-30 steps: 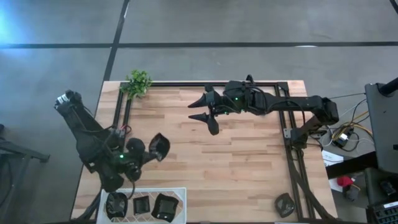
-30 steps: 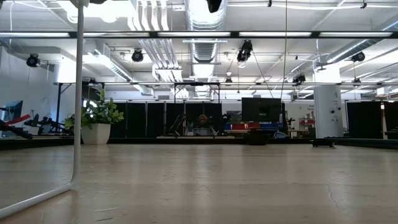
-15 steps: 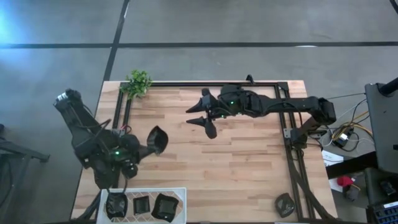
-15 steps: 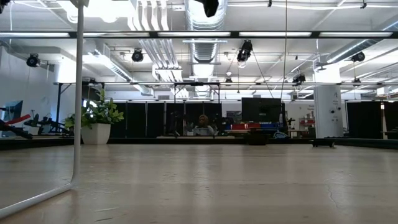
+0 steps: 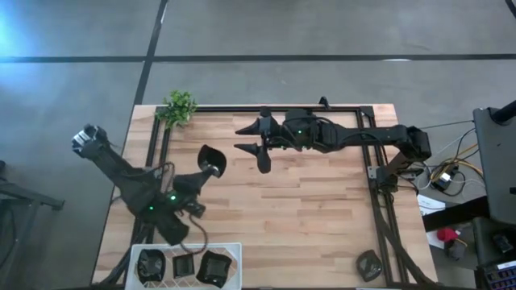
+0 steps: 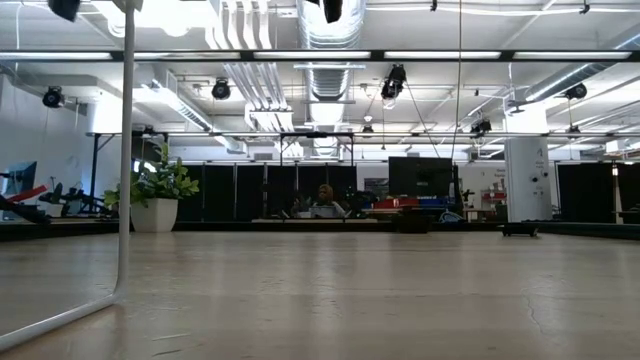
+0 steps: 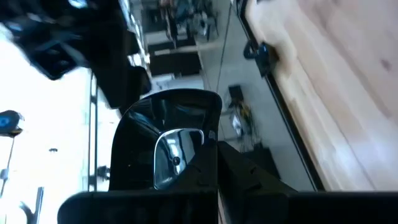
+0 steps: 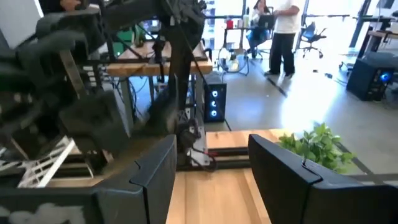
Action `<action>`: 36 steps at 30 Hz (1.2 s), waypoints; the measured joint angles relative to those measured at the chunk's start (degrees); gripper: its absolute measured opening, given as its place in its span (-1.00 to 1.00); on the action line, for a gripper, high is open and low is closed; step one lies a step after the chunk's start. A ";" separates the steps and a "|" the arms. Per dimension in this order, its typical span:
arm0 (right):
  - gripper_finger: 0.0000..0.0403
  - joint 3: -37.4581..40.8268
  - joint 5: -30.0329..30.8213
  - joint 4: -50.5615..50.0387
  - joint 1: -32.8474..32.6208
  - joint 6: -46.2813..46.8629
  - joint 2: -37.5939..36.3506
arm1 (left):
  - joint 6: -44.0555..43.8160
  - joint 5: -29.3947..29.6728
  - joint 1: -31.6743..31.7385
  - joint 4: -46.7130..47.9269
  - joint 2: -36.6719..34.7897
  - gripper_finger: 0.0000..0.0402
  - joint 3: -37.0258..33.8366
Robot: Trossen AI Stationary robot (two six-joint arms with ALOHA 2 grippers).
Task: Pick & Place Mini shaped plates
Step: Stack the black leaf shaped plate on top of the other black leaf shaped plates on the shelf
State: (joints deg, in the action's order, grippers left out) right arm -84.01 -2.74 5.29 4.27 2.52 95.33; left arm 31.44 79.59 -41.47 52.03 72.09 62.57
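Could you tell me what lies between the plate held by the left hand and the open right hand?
In the high view, only bare wooden table shows between the plate in the left hand and the open right hand; nothing sits in that gap.

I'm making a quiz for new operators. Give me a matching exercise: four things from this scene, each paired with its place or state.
Things:
1. left gripper
2. right gripper
3. plant
4. white tray

Places or states:
A. at the table's near edge, holding three plates
B. open, empty, over the far middle of the table
C. far left corner
D. shut on a black plate

Pairs: 1-D, 2-B, 3-C, 4-A
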 joint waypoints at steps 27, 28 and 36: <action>-0.04 0.00 4.46 4.10 -0.24 -8.18 2.95 | 6.92 0.84 9.56 -2.73 1.97 -1.00 0.00; -0.04 0.00 4.46 4.15 -0.24 -8.32 2.95 | 7.46 1.03 9.67 -3.06 1.97 -1.00 0.00; -0.04 0.00 8.98 4.54 -0.20 -9.72 2.95 | 14.60 2.56 10.51 -10.03 1.97 -1.00 0.00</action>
State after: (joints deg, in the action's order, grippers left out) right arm -84.01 6.24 9.82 4.08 -7.20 98.28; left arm 46.04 82.15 -30.96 42.00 74.06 62.57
